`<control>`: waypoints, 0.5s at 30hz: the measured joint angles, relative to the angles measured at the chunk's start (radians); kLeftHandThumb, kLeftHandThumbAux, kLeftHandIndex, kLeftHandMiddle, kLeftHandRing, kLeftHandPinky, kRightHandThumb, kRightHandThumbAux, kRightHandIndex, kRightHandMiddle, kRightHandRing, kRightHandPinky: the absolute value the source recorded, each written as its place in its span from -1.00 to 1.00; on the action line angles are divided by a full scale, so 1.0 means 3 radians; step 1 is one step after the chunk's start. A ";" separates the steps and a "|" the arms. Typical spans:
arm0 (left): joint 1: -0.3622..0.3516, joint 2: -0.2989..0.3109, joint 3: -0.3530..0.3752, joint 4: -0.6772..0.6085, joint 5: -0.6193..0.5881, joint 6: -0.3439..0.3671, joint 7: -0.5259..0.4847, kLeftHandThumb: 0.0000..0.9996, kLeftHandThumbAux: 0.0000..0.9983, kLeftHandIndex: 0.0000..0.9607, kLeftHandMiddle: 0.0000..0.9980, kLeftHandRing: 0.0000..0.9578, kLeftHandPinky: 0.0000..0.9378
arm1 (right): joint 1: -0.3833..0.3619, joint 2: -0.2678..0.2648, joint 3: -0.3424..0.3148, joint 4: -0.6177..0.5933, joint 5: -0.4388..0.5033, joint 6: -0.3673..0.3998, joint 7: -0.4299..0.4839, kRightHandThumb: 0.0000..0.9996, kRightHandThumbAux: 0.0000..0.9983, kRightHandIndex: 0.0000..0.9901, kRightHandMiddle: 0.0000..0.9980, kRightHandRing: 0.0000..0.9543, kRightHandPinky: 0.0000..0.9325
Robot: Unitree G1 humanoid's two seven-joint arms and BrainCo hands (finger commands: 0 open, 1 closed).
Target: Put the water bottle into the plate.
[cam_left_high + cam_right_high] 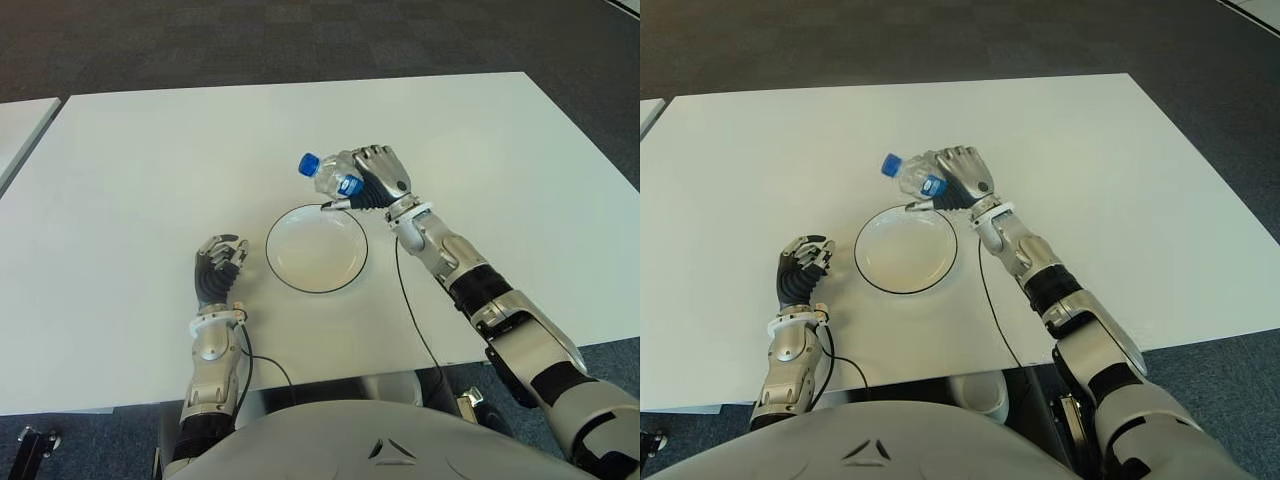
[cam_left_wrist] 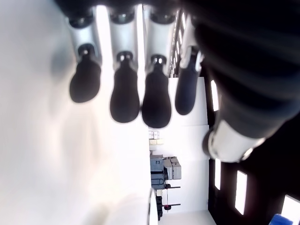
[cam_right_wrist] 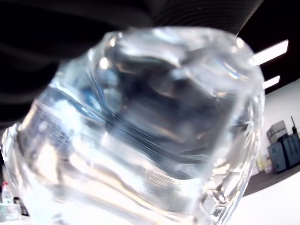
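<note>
A clear water bottle point(image 1: 330, 173) with a blue cap and blue label is tipped over to the left, held in the air by my right hand point(image 1: 378, 180), whose fingers are curled around its body. It hangs just beyond the far right rim of the white plate point(image 1: 316, 249), a round dish with a dark edge. The right wrist view is filled by the bottle's clear base point(image 3: 140, 131). My left hand point(image 1: 218, 270) shows to the left of the plate with its fingers point(image 2: 124, 96) relaxed and nothing in them.
The white table point(image 1: 150, 160) spreads wide around the plate. A thin black cable point(image 1: 415, 320) runs from my right wrist toward the table's near edge. Dark carpet lies beyond the table, and a second table's corner point(image 1: 20, 125) shows at far left.
</note>
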 measured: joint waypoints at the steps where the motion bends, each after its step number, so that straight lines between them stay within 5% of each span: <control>1: 0.0001 0.0000 0.0000 -0.0001 0.0000 0.0001 0.0000 0.41 0.44 -0.10 0.43 0.48 0.50 | 0.0022 0.0001 0.0020 -0.0025 -0.0027 -0.0038 0.0020 0.42 0.45 -0.11 0.68 0.76 0.82; 15: 0.0010 0.0000 0.0001 -0.0002 -0.0002 0.0008 0.0000 0.41 0.44 -0.10 0.46 0.52 0.57 | 0.0054 -0.0052 0.0476 0.0120 -0.0565 -0.0549 0.0053 0.42 0.44 -0.11 0.78 0.86 0.93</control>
